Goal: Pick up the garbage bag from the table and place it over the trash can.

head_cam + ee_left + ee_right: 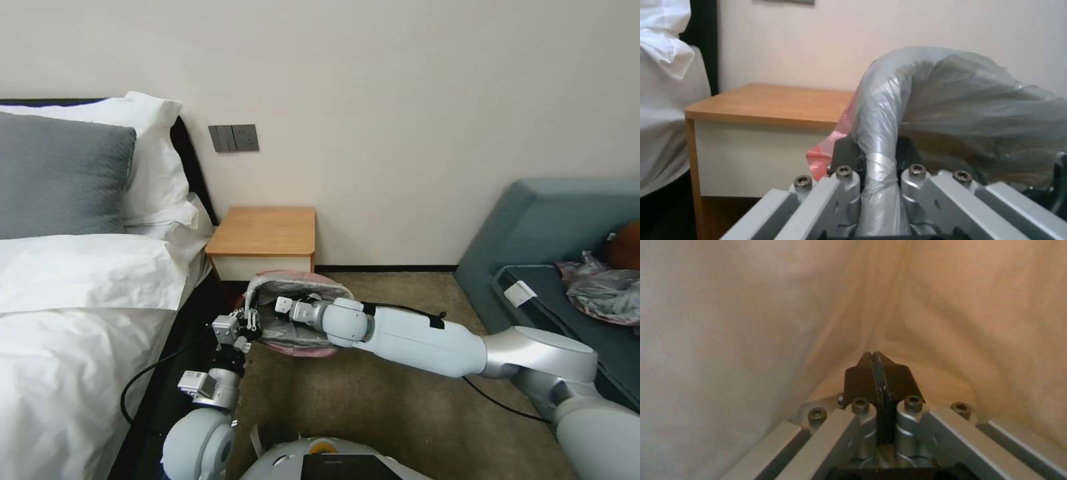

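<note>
Left gripper sits low beside the bed, jaws clamped on the bin's rim with the garbage bag wrapped over it; grey film runs straight between the dark pads, pink hem bunched just to one side. Nightstand stands just beyond the jaws, against the wall, top bare.

Trash can sits on the carpet in front of the nightstand, between our two grippers, the bag's pink-edged mouth already draped round most of its opening. We judge the step in hand as seating the liner, near done.

Right gripper reaches down inside the can from the right, jaws pressed together with nothing visibly between them, beige lined wall close on every side of the tips.

To do this well, we think: keep the left pinch firm so the hem cannot slide back off the rim; let the right tips push film down and outward toward the corners, slowly, since thin plastic snags and tears on pad edges. Check the far-side hem, partly hidden behind our right wrist.
</note>
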You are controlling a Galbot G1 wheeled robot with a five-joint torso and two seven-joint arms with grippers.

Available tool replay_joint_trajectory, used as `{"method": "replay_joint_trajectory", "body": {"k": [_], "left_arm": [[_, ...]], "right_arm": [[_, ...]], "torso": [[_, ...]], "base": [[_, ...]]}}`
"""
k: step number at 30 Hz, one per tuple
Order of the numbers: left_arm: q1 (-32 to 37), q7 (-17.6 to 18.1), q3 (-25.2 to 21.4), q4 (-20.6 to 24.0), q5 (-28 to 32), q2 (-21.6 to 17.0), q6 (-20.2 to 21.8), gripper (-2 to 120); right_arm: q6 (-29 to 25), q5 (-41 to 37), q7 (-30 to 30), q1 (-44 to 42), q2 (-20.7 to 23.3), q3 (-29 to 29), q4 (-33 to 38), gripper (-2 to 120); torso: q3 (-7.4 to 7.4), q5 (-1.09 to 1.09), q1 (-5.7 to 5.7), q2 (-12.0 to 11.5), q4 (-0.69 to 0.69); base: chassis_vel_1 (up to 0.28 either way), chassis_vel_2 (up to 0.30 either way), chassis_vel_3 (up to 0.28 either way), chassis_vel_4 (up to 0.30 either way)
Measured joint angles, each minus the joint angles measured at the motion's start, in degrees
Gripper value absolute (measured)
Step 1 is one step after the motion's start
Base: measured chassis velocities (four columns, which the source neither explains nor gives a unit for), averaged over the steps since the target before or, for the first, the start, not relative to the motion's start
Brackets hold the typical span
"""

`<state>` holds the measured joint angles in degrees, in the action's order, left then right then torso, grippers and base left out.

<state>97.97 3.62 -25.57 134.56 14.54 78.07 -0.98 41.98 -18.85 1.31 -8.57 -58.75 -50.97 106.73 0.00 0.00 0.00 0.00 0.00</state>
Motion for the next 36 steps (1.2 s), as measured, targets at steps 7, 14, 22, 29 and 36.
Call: {"method": "replay_joint_trajectory", "body": {"k": [7,14,22,29,36], "left_arm": [[-0.45,0.08,-0.73,-0.36,0.40,0.16,0.06,4],[-1.25,0.72,-1.12,-1.87,1.57,0.12,0.75,4],[-1.30,1.67,-1.51,-2.54,3.43,0.23,1.64,4],[-1.38,3.99,-2.56,-2.88,6.85,0.32,3.63,4],[-0.86,7.35,-2.88,-3.03,10.12,-0.11,7.83,4]], "right_arm": [[-0.02,-0.98,-0.42,-0.23,0.40,0.61,1.49,0],[-0.04,-7.64,-2.80,0.15,3.58,1.66,7.33,0],[-0.09,-13.66,-4.39,-0.05,5.67,3.48,11.56,0],[-1.55,-16.85,-5.61,-2.65,8.85,8.27,16.46,0],[-5.73,-20.22,-8.82,-15.94,17.01,20.40,26.57,8]], "torso": [[0.00,0.00,0.00,0.00,0.00],[0.00,0.00,0.00,0.00,-0.01],[0.00,0.00,0.00,0.00,0.00],[0.00,-0.01,0.00,0.00,0.02],[0.00,0.02,0.00,0.00,-0.01]], "base": [[0.000,0.000,0.000,0.000],[0.000,0.000,0.000,0.000],[0.000,0.000,0.000,0.000],[0.000,0.000,0.000,0.000],[0.000,0.000,0.000,0.000]]}}
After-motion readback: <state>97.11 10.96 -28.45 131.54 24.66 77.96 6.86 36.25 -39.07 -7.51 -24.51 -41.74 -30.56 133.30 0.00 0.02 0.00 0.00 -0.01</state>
